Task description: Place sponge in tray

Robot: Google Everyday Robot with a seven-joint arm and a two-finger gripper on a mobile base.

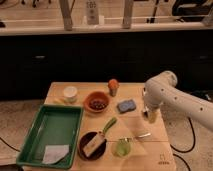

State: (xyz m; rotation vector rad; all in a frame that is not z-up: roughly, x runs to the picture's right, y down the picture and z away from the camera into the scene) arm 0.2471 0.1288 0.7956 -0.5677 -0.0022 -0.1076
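1. Locate the sponge (126,105) flat on the table (161,150), at 3 o'clock of the orange-brown bowl (96,102) and outside the tray (55,127).
2. Locate the gripper (150,116) low over the table at 4 o'clock of the sponge, near it but apart.
3. Record the gripper state as open.
4. Note the tray at 8 o'clock of the sponge, well apart, holding one pale sheet (55,154).
5. Judge progress as nil. Remaining: approach, grasp, lift, carry, release in the tray.
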